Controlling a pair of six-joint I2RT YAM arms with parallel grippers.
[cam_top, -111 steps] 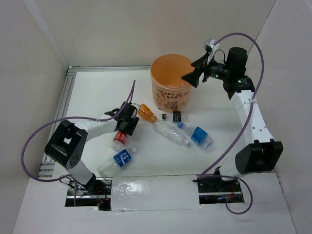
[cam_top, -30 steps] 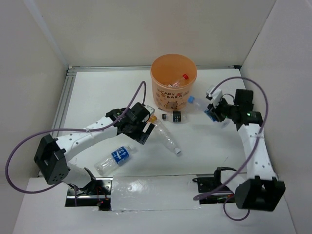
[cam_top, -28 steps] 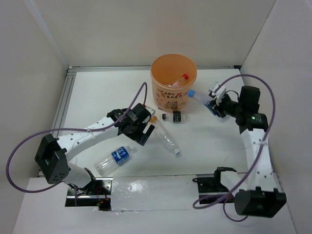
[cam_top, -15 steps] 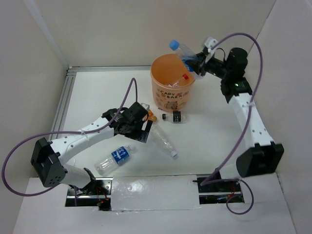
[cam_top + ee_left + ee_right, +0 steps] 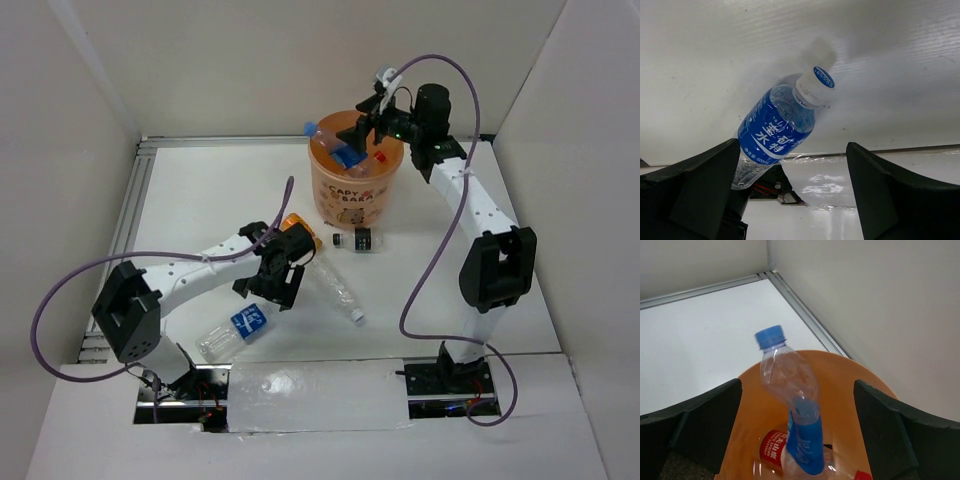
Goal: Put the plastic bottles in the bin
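The matte white table [image 5: 200, 200] carries every item. The bin [image 5: 352, 200], a round bucket of translucent orange plastic with printed lettering, stands at 12 o'clock on the table.

We see the right gripper [image 5: 358, 122] hanging above the bin rim, its jaws spread wide and gripping nothing. Between its fingers [image 5: 695, 420], touching neither, the blue-capped bottle [image 5: 790, 380] of crinkled clear plastic stands tilted in the bin, cap toward 10 o'clock. A red-labelled bottle [image 5: 772, 452] lies lower in the bin.

The left gripper [image 5: 272, 290], at 7 o'clock from the bin, likewise has its jaws wide and empty. It is over a blue-labelled bottle [image 5: 777, 127], smooth, clear and lying on its side.

- A bare clear bottle [image 5: 338, 290] lies at the left gripper's 3 o'clock.
- An orange bottle [image 5: 295, 222] shows at its 12 o'clock, partly hidden.
- A tiny dark-labelled bottle [image 5: 362, 239] lies at 6 o'clock of the bin.
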